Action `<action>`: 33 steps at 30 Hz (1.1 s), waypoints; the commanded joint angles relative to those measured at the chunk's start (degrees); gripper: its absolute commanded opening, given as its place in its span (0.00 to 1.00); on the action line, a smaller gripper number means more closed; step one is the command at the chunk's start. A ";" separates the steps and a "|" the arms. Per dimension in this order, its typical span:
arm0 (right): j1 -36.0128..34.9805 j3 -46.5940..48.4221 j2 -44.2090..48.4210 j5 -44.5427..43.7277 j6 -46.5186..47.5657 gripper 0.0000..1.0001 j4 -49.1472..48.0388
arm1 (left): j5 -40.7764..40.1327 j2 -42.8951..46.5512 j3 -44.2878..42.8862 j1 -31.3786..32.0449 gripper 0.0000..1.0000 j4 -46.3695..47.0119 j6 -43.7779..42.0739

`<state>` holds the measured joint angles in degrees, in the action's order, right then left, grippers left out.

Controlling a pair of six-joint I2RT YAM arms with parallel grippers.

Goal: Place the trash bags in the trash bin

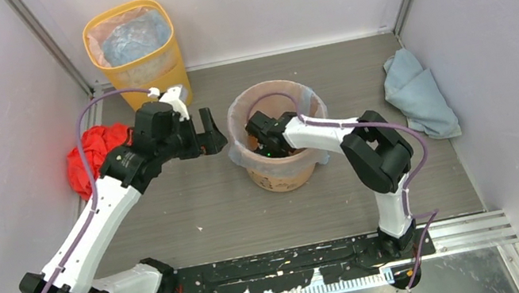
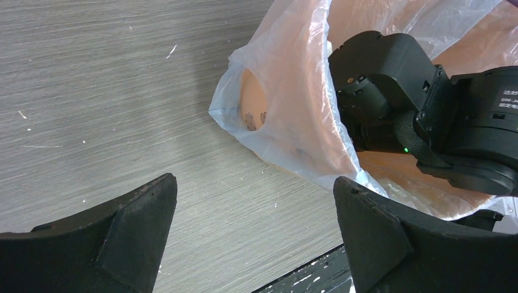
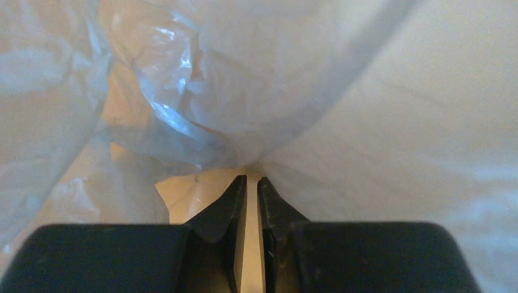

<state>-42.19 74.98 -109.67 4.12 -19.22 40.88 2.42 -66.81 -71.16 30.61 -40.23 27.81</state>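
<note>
- Right wrist view: the right gripper, down inside the trash bin, has its fingers almost together with a thin slit between. The trash bag film gathers at the tips; whether it is pinched cannot be told.
- The top external view hides those fingertips below the rim.
- The left gripper is spread wide and empty, just left of the bin, over the grey table.
- Only the top view shows the yellow bin and white walls.

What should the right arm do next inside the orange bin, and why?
Probably open the right pincer wider to let go: it sits deep inside the round orange plastic trash bin, its jaws only a slit apart, with the translucent plastic trash bag bunched at their tips and already lining the bin.
</note>
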 commanded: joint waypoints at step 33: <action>6.52 31.30 21.09 -24.10 7.65 0.71 19.12 | 5.55 -24.88 -42.09 -1.78 1.00 -15.32 -16.94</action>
<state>-39.11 101.30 -91.26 -15.64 -15.29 59.77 4.58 -88.23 -107.22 29.17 -54.74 15.88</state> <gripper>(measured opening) 0.712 0.995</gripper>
